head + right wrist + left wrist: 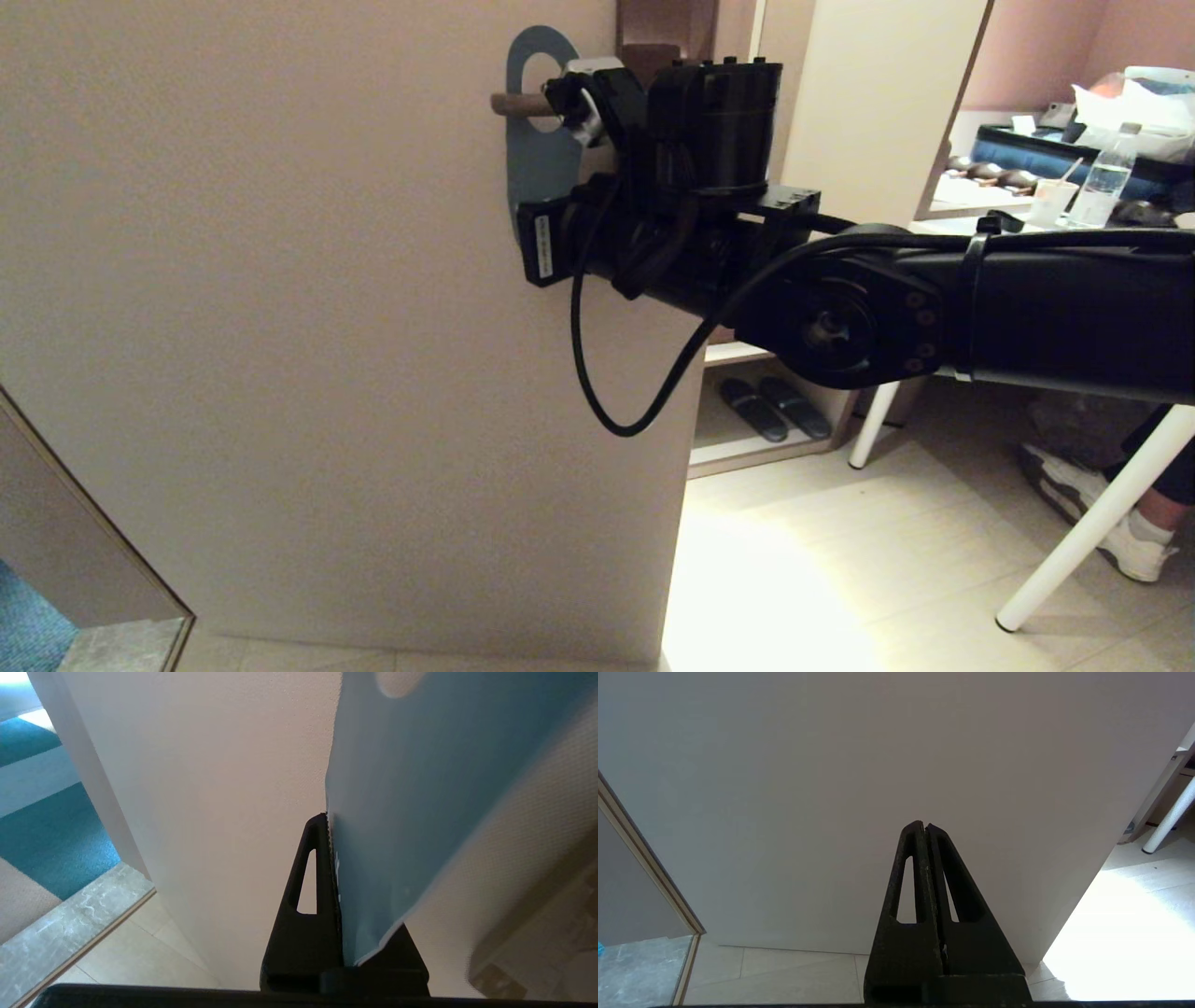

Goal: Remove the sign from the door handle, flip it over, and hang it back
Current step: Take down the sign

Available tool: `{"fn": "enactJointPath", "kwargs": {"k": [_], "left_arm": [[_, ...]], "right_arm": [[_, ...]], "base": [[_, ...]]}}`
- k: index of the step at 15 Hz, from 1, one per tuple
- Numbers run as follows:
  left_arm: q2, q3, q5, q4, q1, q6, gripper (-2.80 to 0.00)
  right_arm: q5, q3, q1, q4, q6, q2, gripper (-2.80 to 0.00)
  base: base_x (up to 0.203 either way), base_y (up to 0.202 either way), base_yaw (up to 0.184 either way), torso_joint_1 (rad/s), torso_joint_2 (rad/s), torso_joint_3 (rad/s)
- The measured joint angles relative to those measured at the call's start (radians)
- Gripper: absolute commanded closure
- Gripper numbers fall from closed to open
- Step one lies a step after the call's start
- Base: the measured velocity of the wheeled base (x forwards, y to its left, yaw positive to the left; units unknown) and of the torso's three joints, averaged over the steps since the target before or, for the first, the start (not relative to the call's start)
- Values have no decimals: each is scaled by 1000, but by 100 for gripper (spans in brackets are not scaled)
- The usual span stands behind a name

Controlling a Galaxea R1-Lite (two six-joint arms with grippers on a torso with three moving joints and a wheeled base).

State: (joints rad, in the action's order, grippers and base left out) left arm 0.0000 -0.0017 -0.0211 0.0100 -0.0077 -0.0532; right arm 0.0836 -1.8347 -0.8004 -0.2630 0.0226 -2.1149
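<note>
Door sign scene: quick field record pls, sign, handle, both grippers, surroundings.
sign: grey-blue door hanger, oval hole around the door handle, hanging against the door
sign face: grey-blue toward the camera; text not readable
right gripper: shut on the sign's lower part, seen at a slant in the right wrist view; arm reaches in from the right
left gripper: shut, empty, pointing at the bare door lower down, away from the sign
surroundings: slippers on a low shelf, water bottle on a table

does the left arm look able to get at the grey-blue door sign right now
Probably not easily: the left gripper is shut, low by the bare door, while the right gripper already clamps the grey-blue card sign on the bronze handle.
</note>
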Motion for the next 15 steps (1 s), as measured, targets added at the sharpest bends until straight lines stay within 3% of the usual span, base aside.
{"fn": "enactJointPath", "kwargs": {"k": [4, 15], "left_arm": [[0, 0, 0, 0, 0, 0, 0], [0, 0, 0, 0, 0, 0, 0]], "right_arm": [[25, 3, -18, -59, 0, -22, 0], [28, -2, -34, -59, 3, -46, 0]], "base": [[0, 0, 0, 0, 0, 0], [0, 0, 0, 0, 0, 0]]}}
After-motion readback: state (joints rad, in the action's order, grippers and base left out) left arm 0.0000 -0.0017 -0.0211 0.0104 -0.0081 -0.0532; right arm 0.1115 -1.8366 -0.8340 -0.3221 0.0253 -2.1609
